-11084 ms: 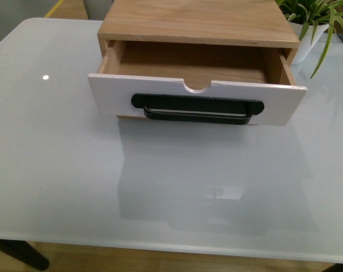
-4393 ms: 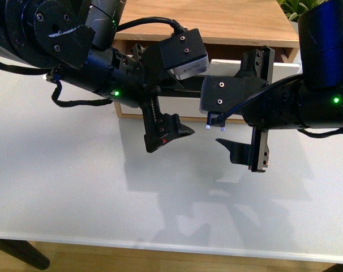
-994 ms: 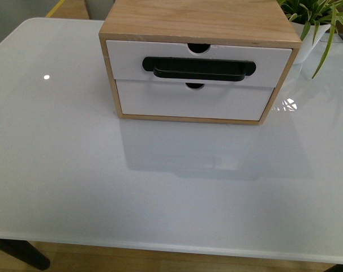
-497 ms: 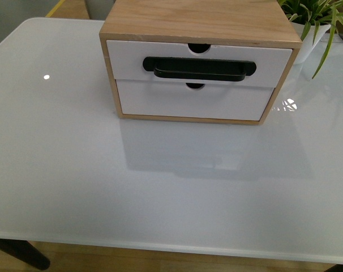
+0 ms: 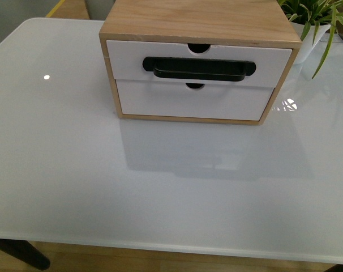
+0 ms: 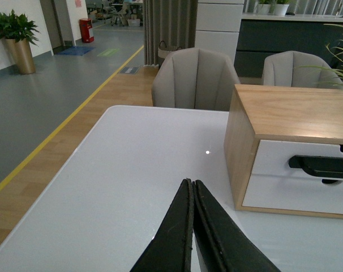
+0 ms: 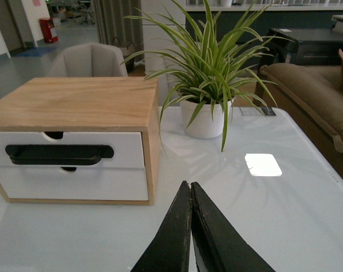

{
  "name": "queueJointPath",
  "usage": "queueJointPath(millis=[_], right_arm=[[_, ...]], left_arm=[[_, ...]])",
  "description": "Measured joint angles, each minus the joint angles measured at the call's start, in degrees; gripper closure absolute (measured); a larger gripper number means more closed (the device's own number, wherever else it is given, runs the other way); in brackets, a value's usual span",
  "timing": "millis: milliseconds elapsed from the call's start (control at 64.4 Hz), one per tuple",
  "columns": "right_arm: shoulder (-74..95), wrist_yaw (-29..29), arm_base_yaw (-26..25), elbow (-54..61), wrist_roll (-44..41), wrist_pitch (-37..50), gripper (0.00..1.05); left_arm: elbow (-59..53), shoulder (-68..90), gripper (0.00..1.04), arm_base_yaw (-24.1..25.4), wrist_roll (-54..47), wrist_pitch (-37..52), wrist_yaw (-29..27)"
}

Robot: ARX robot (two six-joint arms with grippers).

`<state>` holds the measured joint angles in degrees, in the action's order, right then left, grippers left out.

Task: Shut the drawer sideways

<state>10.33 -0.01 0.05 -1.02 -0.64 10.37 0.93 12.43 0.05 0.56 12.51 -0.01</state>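
Observation:
The drawer (image 5: 126,61), white-fronted with a long black bar handle (image 5: 198,68) and a half-round notch, sits flush in the top of the wooden cabinet (image 5: 200,20). It also shows in the left wrist view (image 6: 276,158) and the right wrist view (image 7: 126,148). Neither arm shows in the front view. My left gripper (image 6: 192,182) is shut and empty, above the table to the cabinet's left. My right gripper (image 7: 189,185) is shut and empty, above the table to the cabinet's right.
A lower white drawer without a handle (image 5: 160,102) sits under the top one, also flush. A potted plant (image 7: 208,73) in a white pot stands to the cabinet's right. The white table (image 5: 160,192) spreads in front. Chairs (image 6: 194,76) stand behind it.
Earlier the drawer stood pulled out, then both arms were at its front; now it is shut flush and the arms are out of the front view. Neither the drawer nor the cabinet moved in the last second.

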Motion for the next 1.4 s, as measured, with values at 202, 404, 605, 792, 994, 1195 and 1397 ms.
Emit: queueJointPath(millis=[202, 404, 605, 792, 994, 1195, 1397], right_arm=[[-9.88, 0.02, 0.00, 0.00, 0.02, -10.23, 1.03], [-9.99, 0.02, 0.00, 0.00, 0.02, -10.27, 1.03], [-9.99, 0.02, 0.00, 0.00, 0.02, -10.29, 0.81], [-9.99, 0.02, 0.00, 0.00, 0.02, -10.29, 0.44], [-9.99, 0.02, 0.00, 0.00, 0.07, -10.27, 0.08], [-9.99, 0.02, 0.00, 0.00, 0.07, -10.29, 0.09], [-9.99, 0.02, 0.00, 0.00, 0.07, -10.29, 0.09]], left_arm=[[0.00, -9.14, 1.03, 0.00, -0.04, -10.95, 0.04], [0.00, -12.07, 1.03, 0.00, -0.07, -12.33, 0.00], [0.00, -12.07, 0.91, 0.00, -0.07, -12.33, 0.00], [0.00, -12.07, 0.54, 0.00, -0.07, -12.33, 0.00], [0.00, -12.07, 0.10, 0.00, -0.09, -12.33, 0.00], [0.00, -12.07, 0.09, 0.00, -0.22, -12.35, 0.00], [0.00, -12.07, 0.09, 0.00, -0.22, -12.33, 0.00]])
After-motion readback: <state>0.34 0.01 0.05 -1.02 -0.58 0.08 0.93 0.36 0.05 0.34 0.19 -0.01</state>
